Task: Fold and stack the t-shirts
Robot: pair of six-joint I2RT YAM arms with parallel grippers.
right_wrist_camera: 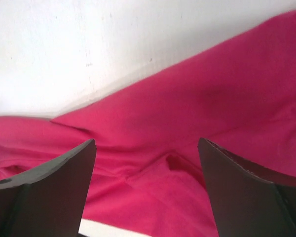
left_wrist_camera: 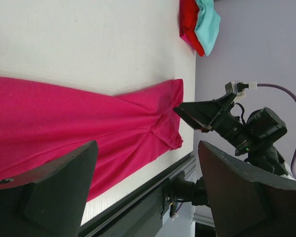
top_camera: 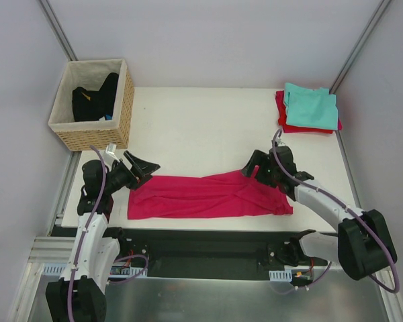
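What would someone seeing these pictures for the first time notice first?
The bright pink t-shirt, folded into a long strip along the near edge of the table, with the open left gripper by one end and the open right gripper over the other. Next, the teal shirt folded on a red shirt in the far right corner, and the wicker basket of dark things at the far left corner.

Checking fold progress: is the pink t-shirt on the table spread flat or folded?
Partly folded: the magenta t-shirt lies as a long narrow band with layered creases, not a compact square like the teal t-shirt.
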